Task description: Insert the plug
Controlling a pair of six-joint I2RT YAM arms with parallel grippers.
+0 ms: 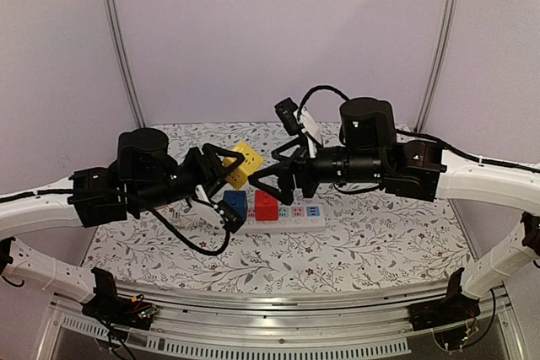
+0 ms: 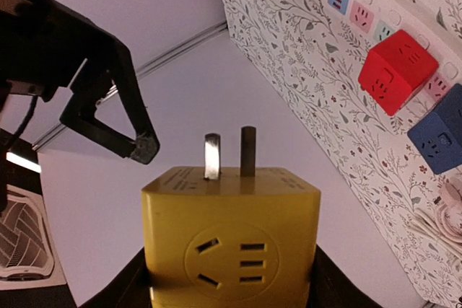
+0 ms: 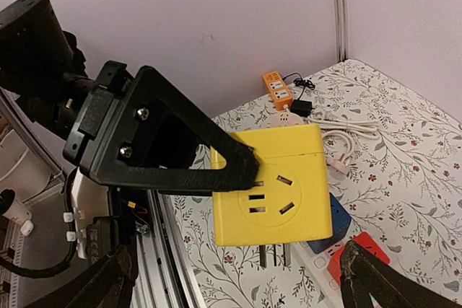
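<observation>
The left arm [image 1: 51, 208] and right arm [image 1: 481, 176] reached inward, wrists roughly level, tips nearly meeting. The left end effector [image 1: 229, 168] clamped the yellow plug [image 1: 244, 160] between its fingers. The right end effector [image 1: 263, 171] faced it, jaws spread wide.

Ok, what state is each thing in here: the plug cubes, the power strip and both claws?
Yellow cube-shaped plastic plug: held in the air, prongs bare, not inserted.
Left claw: shut on the yellow plug.
Right claw: open, near the yellow plug, not gripping it.
White plastic power strip: lying flat, some sockets free.
Red cube plug: seated on the strip.
Blue cube plug: seated on the strip.
</observation>
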